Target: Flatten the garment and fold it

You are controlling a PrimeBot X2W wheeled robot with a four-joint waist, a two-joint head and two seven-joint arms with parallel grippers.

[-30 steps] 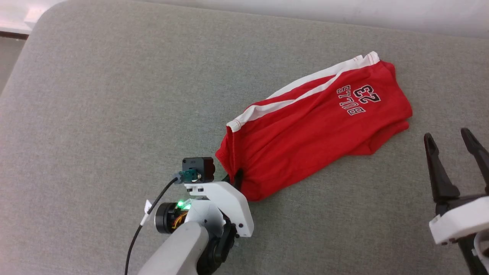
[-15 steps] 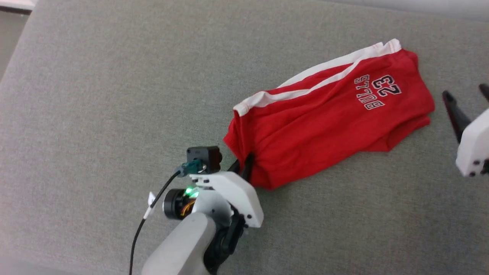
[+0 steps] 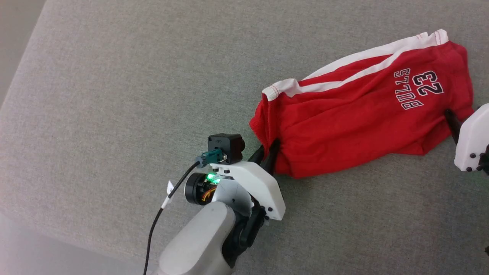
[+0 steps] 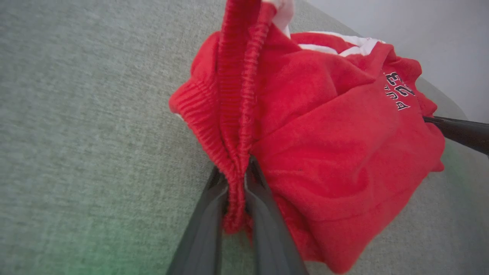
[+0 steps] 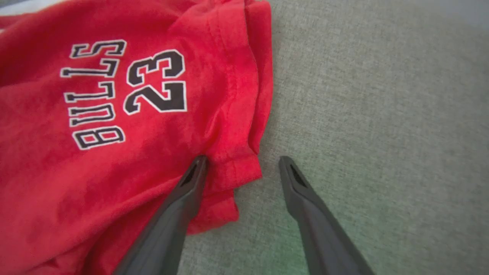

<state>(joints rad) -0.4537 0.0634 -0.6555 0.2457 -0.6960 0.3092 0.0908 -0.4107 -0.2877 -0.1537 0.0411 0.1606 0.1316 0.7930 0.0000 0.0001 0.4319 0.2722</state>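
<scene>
The shorts (image 3: 359, 114) lie bunched on the grey padded surface (image 3: 114, 95), right of centre in the head view. The cloth looks thin, soft and light — likely to sag and drag, so the waistband and hems are the best holds. The left gripper (image 4: 235, 175) is clamped on the ribbed waistband (image 4: 229, 95). The right gripper (image 5: 242, 164) stands open astride the hem corner (image 5: 233, 172) below the print (image 5: 126, 91). Only the shorts' own doubled layers look likely to hinder spreading.
</scene>
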